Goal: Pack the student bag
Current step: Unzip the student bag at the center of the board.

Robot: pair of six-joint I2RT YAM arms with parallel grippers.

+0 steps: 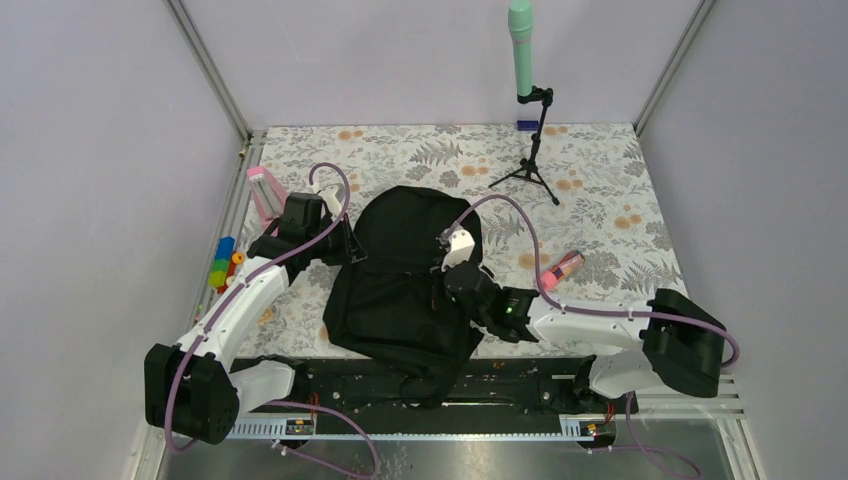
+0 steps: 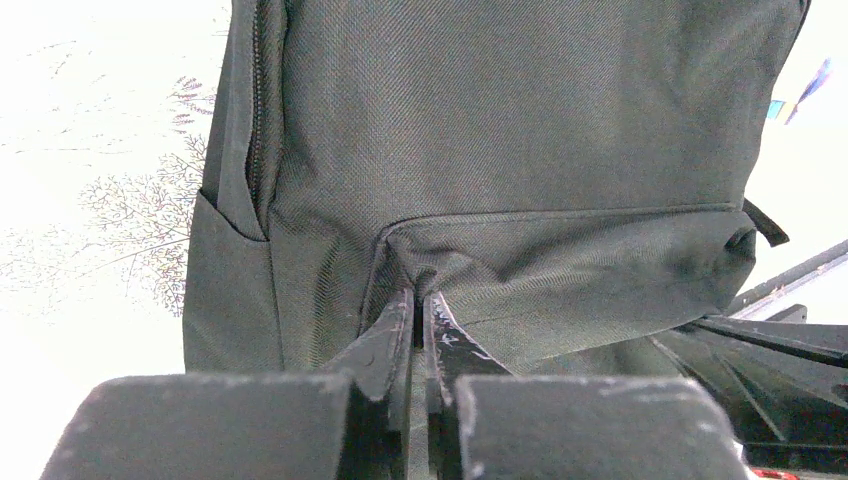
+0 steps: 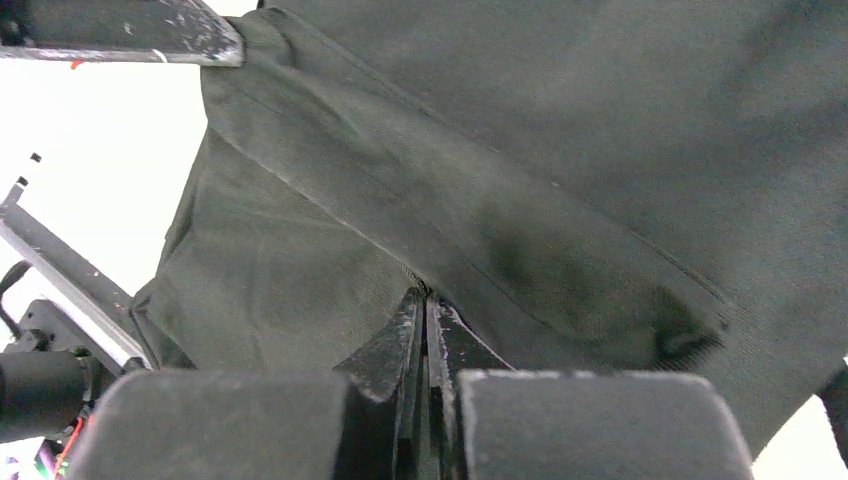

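The table [image 1: 620, 180], covered in a leaf-and-flower print, carries everything. The bag [image 1: 410, 270] lies flat near the middle of it, towards the near edge. It is black and twill-woven, with its rounded top pointing away from the arm bases and its lower end hanging over the rail in front of them. No brand mark or writing shows on the fabric in any view.

The left arm [image 1: 250, 290] reaches in from the bag's left side. The left gripper [image 2: 420, 300] is clenched, its tips meeting at the curved seam of the bag's front pocket, where the cloth puckers towards them. Whether a zip pull or a fold sits between the tips cannot be told.

The right arm [image 1: 600, 330] comes in from the bag's right side. The right gripper [image 3: 425, 295] is also clenched, its tips pressed to a seam on the bag. What they pinch there, if anything, is not clear.

Beyond the bag to the right stands a black tripod [image 1: 535, 150] holding a pale green cylinder [image 1: 521, 45] upright. A small blue thing [image 1: 527, 125] sits behind it, too small to read.

Left of the bag, behind the left arm, stands a pink bottle [image 1: 262, 192]. Nearer along that side lies a cluster of coloured blocks [image 1: 225, 265]. Right of the bag a pink tube [image 1: 565, 268] lies on the cloth, any print on it too small to make out.
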